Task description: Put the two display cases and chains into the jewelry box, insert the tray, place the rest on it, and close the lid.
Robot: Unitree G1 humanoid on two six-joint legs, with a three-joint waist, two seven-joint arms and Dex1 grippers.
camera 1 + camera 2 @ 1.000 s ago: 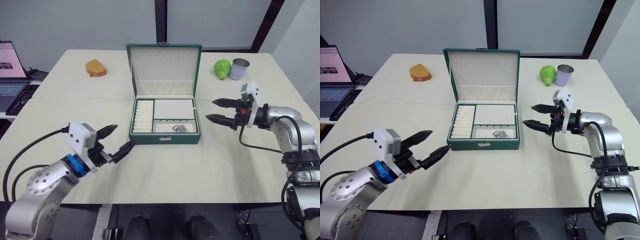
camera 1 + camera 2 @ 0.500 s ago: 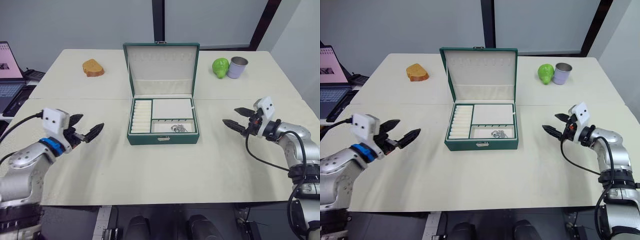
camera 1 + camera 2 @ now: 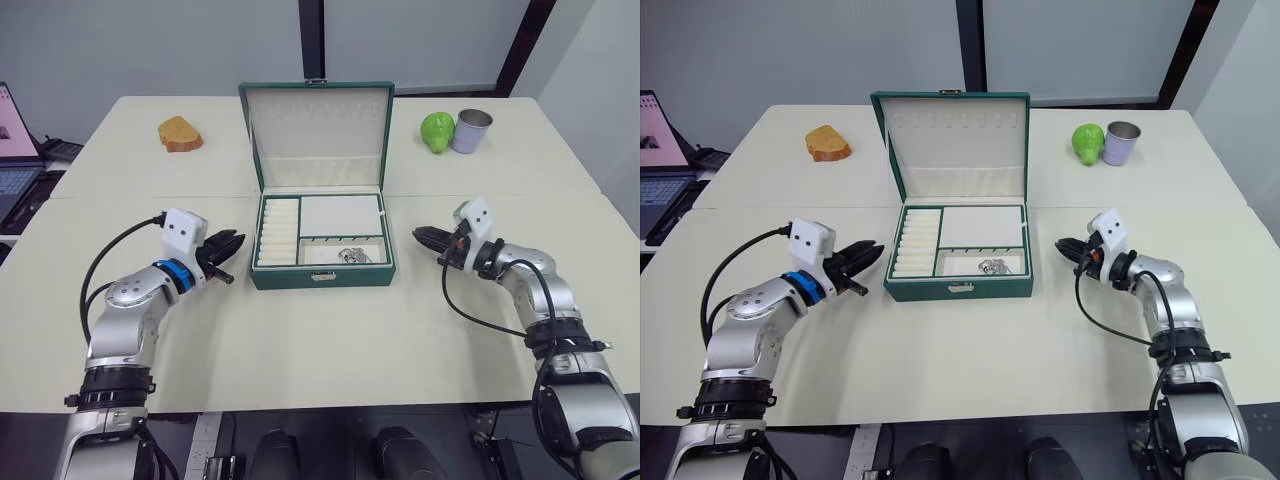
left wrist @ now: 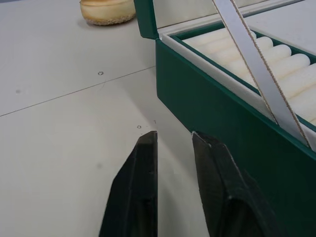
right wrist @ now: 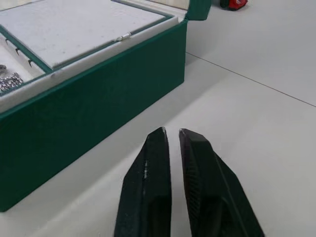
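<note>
The jewelry box (image 3: 322, 243) sat between our two grippers, its lid (image 3: 320, 133) standing up behind, the tray (image 3: 320, 230) seated inside with ring rolls, cream compartments and a silvery heap of chains (image 3: 349, 256) in the front compartment. We judged the loading done; only the closing remained. Our left gripper (image 3: 226, 259) hung just beside the box's left wall, fingers slightly parted, holding nothing. Our right gripper (image 3: 428, 240) sat near the right wall, fingers almost together, empty. Next, we reckoned, one had to press on the box's sides with both grippers and draw it toward the table's front edge.
</note>
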